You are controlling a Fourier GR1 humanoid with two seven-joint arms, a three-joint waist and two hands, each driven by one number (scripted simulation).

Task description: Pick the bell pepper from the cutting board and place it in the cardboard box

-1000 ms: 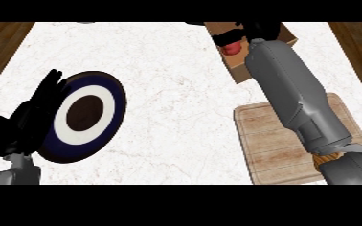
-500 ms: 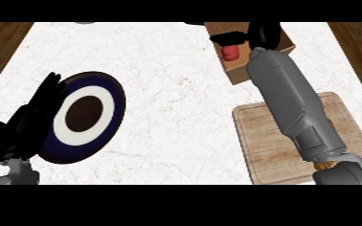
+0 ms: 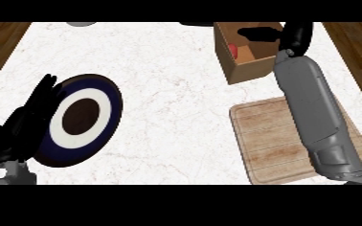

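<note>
The red bell pepper (image 3: 232, 51) lies inside the cardboard box (image 3: 247, 69) at the counter's far right, against the box's left wall and partly hidden by it. My right hand (image 3: 295, 36) hovers over the box's right side, fingers (image 3: 258, 32) stretched out above the opening and apart from the pepper, so it is open. The wooden cutting board (image 3: 265, 141) lies near the front right with a brown object on it, hidden by my right forearm crossing over its right part. My left hand (image 3: 28, 119) rests open at the left edge, fingers up.
A dark blue plate (image 3: 81, 117) with a white ring and brown centre lies right beside my left hand. A grey object (image 3: 83, 24) and a dark one (image 3: 194, 24) peek in at the counter's far edge. Wooden floor shows past both sides.
My right hand has let go of the pepper, which now lies in the box. The hand has drawn off to the right over the box; the left hand has not moved.
</note>
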